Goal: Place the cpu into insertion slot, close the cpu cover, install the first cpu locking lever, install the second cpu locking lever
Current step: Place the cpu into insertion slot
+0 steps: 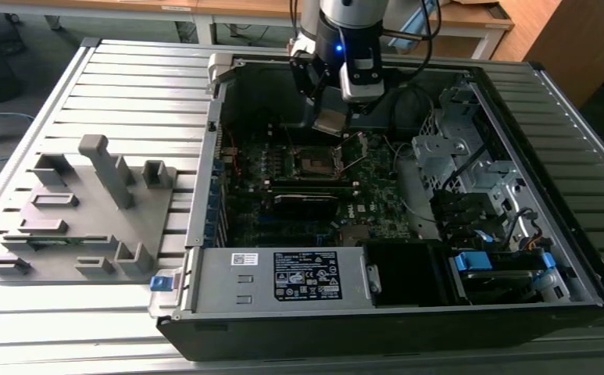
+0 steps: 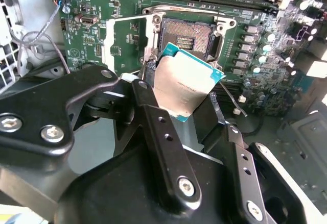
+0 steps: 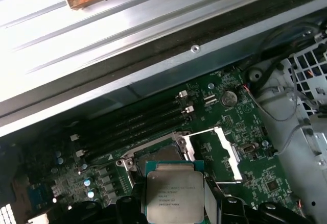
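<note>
Exterior view, from its left: a grey parts tray lies on the slatted table, well apart from the open computer case, where the gripper hangs above the insertion slot. In the second wrist view its fingers are closed on two opposite edges of the cpu, which looks tilted and sits clear of the slot. The cpu cover is swung open to one side. The likely trouble is a skewed chip bending socket pins, slipping from that thin edge grip, or catching the locking lever
</note>
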`<state>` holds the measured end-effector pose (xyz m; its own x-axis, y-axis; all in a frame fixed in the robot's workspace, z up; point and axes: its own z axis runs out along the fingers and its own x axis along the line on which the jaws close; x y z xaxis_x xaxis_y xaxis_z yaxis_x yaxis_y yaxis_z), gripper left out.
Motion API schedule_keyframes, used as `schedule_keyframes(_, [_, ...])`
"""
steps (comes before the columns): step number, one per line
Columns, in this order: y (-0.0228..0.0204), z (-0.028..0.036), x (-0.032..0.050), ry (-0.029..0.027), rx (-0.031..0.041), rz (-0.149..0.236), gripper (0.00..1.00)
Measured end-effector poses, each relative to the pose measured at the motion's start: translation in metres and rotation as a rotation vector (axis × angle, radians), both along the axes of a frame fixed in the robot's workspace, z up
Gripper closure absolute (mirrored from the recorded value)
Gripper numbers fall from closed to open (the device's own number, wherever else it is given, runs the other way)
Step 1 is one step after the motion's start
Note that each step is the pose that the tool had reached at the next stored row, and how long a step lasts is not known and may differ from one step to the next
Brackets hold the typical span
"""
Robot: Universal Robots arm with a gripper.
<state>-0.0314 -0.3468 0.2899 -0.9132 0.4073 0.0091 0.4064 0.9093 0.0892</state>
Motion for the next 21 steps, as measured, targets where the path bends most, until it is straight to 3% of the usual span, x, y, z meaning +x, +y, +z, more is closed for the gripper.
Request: schedule_keyframes(21, [0.0,-0.0001,0.0,0.0,0.0,-0.038,0.46])
